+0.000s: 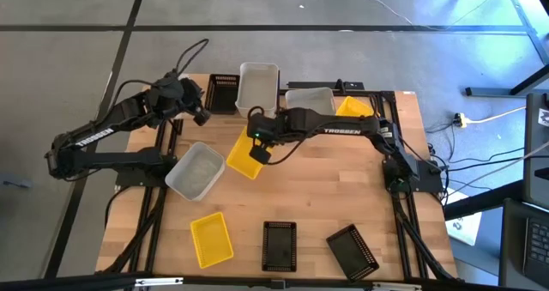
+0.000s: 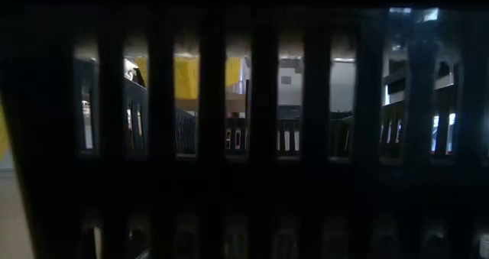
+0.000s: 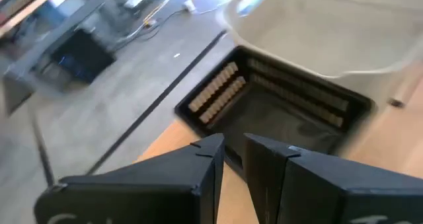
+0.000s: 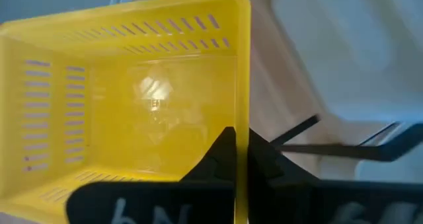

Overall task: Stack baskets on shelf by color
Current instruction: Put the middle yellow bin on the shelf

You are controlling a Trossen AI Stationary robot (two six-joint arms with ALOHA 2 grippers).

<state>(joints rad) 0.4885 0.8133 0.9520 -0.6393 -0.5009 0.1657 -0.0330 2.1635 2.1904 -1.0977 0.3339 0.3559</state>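
Right gripper (image 1: 256,150) jaws clamped on the rim of a yellow slotted plastic basket (image 1: 244,157), held tilted over the wooden tabletop (image 1: 317,197) centre. Left gripper (image 1: 201,112) hovers at the far left by a black perforated basket (image 1: 223,92), jaws narrowly parted, holding nothing.

A yellow basket (image 1: 244,157) hangs tilted at table centre, its wall pinched by the right gripper (image 1: 257,150). A white one (image 1: 196,171) lies at its nine o'clock. Black (image 1: 224,92), white (image 1: 257,87), white (image 1: 310,100) and yellow (image 1: 353,107) baskets sit on the shelf (image 1: 390,98) at twelve. Yellow (image 1: 211,238) and two black (image 1: 279,245) (image 1: 352,251) lie at six.
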